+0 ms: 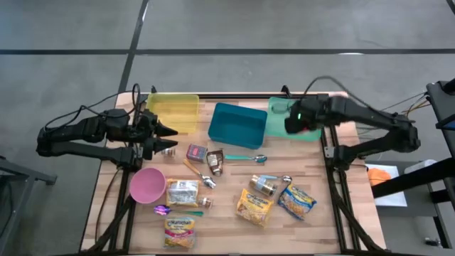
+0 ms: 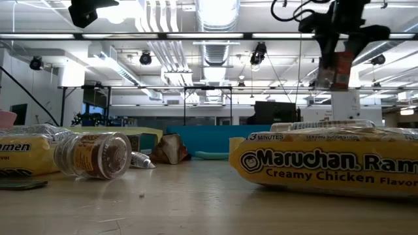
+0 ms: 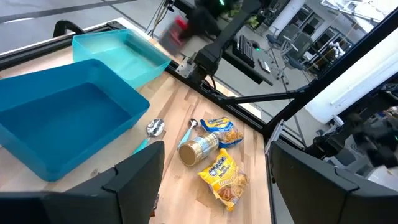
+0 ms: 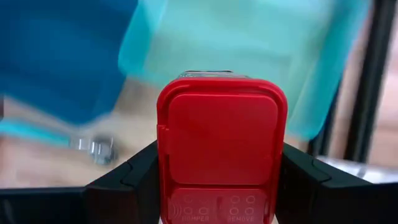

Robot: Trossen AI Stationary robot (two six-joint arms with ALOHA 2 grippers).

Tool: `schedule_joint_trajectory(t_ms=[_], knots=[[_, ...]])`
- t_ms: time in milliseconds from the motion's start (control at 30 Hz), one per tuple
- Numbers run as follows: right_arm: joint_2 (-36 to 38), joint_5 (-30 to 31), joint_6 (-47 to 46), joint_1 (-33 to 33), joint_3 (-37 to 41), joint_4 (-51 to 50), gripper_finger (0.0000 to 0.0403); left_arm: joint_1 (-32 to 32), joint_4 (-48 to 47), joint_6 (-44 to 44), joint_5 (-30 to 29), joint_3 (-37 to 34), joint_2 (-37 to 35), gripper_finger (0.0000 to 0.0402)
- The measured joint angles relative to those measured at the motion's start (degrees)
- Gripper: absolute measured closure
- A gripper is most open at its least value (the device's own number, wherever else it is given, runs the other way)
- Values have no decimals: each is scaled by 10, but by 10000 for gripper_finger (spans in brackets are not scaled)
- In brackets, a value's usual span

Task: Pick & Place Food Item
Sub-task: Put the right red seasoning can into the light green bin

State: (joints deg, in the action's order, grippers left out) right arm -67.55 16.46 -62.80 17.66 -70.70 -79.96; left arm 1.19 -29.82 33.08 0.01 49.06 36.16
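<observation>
Item: red-lidded container (image 4: pixel 219 158). We find it clamped between the right gripper's (image 1: pixel 304 124) fingers, raised above the light green bin (image 1: pixel 281 117) at the worktop's far right corner. Left gripper (image 1: pixel 162 139), fingers apart, waits near the yellow bin (image 1: pixel 173 110).

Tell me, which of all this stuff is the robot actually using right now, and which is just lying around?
In use: red-lidded container, held by the right gripper above the light green bin.

Lying about: blue bin, yellow bin, pink bowl, ramen packets, jar, spoon. The left gripper waits, open.
</observation>
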Motion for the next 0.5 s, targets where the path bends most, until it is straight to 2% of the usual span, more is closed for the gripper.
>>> schedule_joint_trajectory(t_ms=[100,300,400,500], knots=[[0,-6,74,100,-7,-1,193,0,0,2,0,0,0,105],[-1,-61,209,286,25,39,193,0,0,4,-1,0,0,105],[-1,-90,245,346,47,76,193,0,0,6,-4,0,4,105],[-3,-100,266,377,75,88,193,0,0,12,-4,0,12,105]])
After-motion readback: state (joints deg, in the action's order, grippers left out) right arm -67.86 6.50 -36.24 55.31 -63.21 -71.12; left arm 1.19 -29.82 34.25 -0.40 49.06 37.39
